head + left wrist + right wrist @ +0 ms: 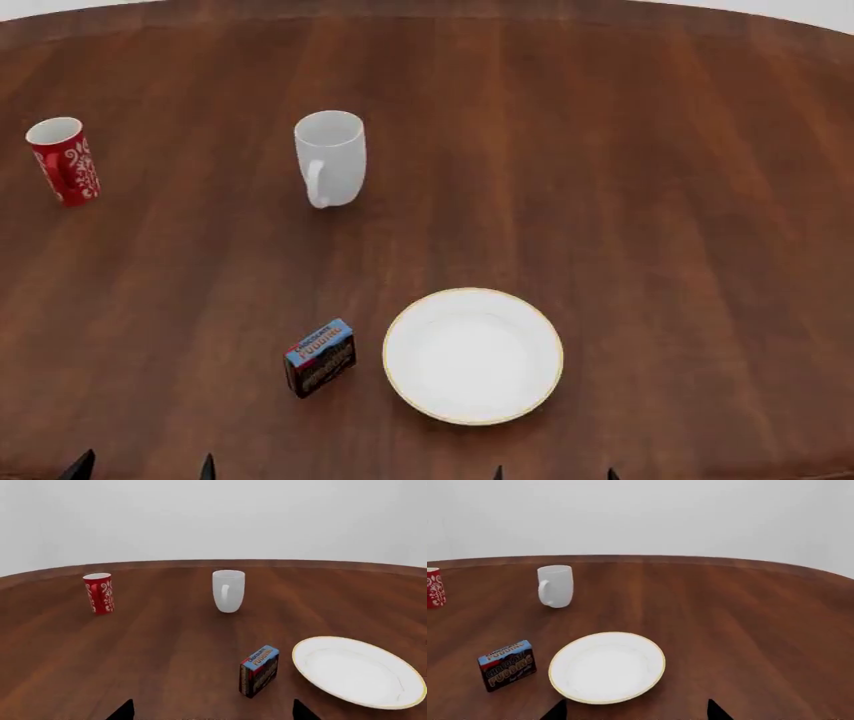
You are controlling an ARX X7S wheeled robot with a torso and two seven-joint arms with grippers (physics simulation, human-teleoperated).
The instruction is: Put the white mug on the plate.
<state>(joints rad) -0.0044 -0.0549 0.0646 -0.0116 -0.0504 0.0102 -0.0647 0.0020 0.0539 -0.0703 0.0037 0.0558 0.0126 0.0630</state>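
Note:
The white mug (330, 157) stands upright on the brown table, handle toward me, left of centre and far from both grippers. It also shows in the left wrist view (228, 590) and the right wrist view (555, 586). The plate (473, 355), white with a gold rim, lies empty near the front edge; it shows too in the left wrist view (359, 671) and the right wrist view (606, 666). My left gripper (142, 468) and right gripper (554, 473) sit at the front edge, both open and empty, only their dark fingertips showing.
A red mug with white patterns (63, 160) stands at the far left. A small pudding box (320, 357) stands just left of the plate. The wooden table (641, 200) curves away at its far edge.

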